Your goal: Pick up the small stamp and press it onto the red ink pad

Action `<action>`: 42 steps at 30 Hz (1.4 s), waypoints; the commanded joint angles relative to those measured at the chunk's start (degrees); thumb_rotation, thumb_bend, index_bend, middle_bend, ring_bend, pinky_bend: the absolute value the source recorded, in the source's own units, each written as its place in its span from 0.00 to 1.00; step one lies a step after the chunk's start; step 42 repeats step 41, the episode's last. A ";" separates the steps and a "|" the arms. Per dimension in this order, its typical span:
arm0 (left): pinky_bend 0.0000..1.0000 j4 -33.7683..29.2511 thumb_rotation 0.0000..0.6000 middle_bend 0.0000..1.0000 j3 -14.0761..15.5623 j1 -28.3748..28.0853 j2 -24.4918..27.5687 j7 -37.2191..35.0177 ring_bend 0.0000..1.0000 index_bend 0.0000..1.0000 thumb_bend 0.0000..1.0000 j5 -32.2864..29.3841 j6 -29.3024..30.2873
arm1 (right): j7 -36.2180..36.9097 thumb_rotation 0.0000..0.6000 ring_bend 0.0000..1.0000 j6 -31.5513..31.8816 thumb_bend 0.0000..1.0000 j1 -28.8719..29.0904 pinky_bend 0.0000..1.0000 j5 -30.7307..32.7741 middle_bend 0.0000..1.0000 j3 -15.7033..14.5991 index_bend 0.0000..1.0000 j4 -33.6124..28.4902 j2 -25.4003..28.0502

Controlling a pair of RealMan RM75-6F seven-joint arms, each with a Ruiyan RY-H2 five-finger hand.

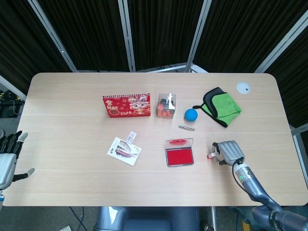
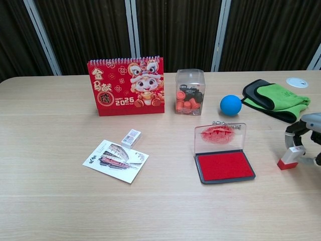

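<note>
- Pinching the small stamp between its fingers, the right hand sits low over the right side of the table, just right of the red ink pad.
- In the chest view the small stamp is tilted, its red base down at the tabletop and its white top between the fingers; whether the base touches the wood I cannot tell.
- The red ink pad lies open near the table's middle, its clear lid standing up at the far edge with red smears on it; the stamp is apart from it, not on the pad.
- The left hand hangs off the near left edge of the table with its fingers spread, holding nothing.
- Far of the pad stand a red desk calendar and, right of it, a clear box of orange and black pieces.
- A blue ball rests right of the box, and a green and black cloth lies further right.
- A printed card lies on the near left with a little white box at its far edge.
</note>
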 commanded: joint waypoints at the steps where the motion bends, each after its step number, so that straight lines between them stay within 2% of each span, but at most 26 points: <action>1: 0.00 -0.06 1.00 0.00 0.02 -0.01 0.01 -0.01 0.00 0.00 0.00 0.01 -0.03 | -0.06 1.00 0.92 -0.07 0.24 -0.04 1.00 0.03 0.53 0.03 0.44 -0.02 0.07; 8: 0.00 -0.09 1.00 0.00 0.04 0.02 0.01 0.09 0.00 0.00 0.00 0.05 0.03 | -0.59 1.00 0.92 0.16 0.23 -0.25 1.00 -0.17 0.52 0.08 0.42 -0.52 0.35; 14: 0.00 -0.40 1.00 0.00 0.16 0.12 0.39 -0.25 0.00 0.00 0.00 0.24 0.08 | -0.25 1.00 0.91 2.98 0.22 -1.33 1.00 -1.38 0.36 0.23 0.27 -3.83 2.81; 21: 0.00 -1.24 1.00 0.00 0.59 0.73 1.56 -1.87 0.00 0.00 0.00 1.90 1.29 | 2.35 1.00 0.89 14.61 0.15 -5.48 1.00 -7.93 0.28 -0.31 0.20 -14.55 11.10; 23: 0.00 -1.44 1.00 0.00 0.79 1.00 2.05 -2.69 0.00 0.00 0.00 2.81 1.89 | 2.56 1.00 0.83 19.43 0.13 -7.38 1.00 -10.74 0.23 -0.85 0.18 -17.54 13.94; 24: 0.00 -1.55 1.00 0.00 0.93 1.13 2.30 -3.16 0.00 0.00 0.00 3.27 2.15 | 2.71 1.00 0.76 21.75 0.12 -8.39 0.98 -12.00 0.19 -1.14 0.14 -18.60 15.07; 26: 0.00 -1.69 1.00 0.00 1.13 1.37 2.80 -4.20 0.00 0.00 0.00 4.14 2.66 | 3.49 1.00 0.61 26.33 0.08 -10.59 0.88 -14.00 0.11 -1.61 0.05 -20.30 17.06; 27: 0.00 -1.67 1.00 0.00 1.19 1.48 3.01 -4.68 0.00 0.00 0.00 4.50 2.92 | 4.11 1.00 0.50 28.07 0.04 -11.54 0.78 -14.77 0.06 -1.89 0.02 -20.86 17.92; 29: 0.00 -1.57 1.00 0.00 1.19 1.61 3.25 -5.56 0.00 0.00 0.00 5.05 3.37 | 5.16 1.00 0.30 31.05 0.00 -13.32 0.58 -15.22 0.01 -2.05 0.00 -21.72 19.19; 31: 0.00 -1.20 1.00 0.00 1.15 1.70 3.44 -6.72 0.00 0.00 0.00 5.75 3.90 | 5.78 1.00 0.09 34.51 0.00 -15.44 0.28 -15.30 0.00 -2.02 0.00 -22.35 20.10; 33: 0.00 -0.27 1.00 0.00 0.98 1.70 3.38 -8.03 0.00 0.00 0.00 6.66 4.59 | 5.87 1.00 0.01 37.40 0.00 -17.48 0.08 -15.43 0.00 -2.17 0.00 -22.41 20.60; 34: 0.00 0.08 1.00 0.00 0.93 1.71 3.30 -8.47 0.00 0.00 0.00 6.95 4.81 | 5.72 1.00 0.00 38.06 0.00 -18.05 0.02 -15.39 0.00 -2.24 0.00 -22.38 20.69; 42: 0.00 2.85 1.00 0.00 0.80 2.08 2.89 -12.18 0.00 0.00 0.00 9.54 7.22 | 0.61 1.00 0.00 41.02 0.00 -22.00 0.00 -13.84 0.00 -2.92 0.00 -22.42 20.88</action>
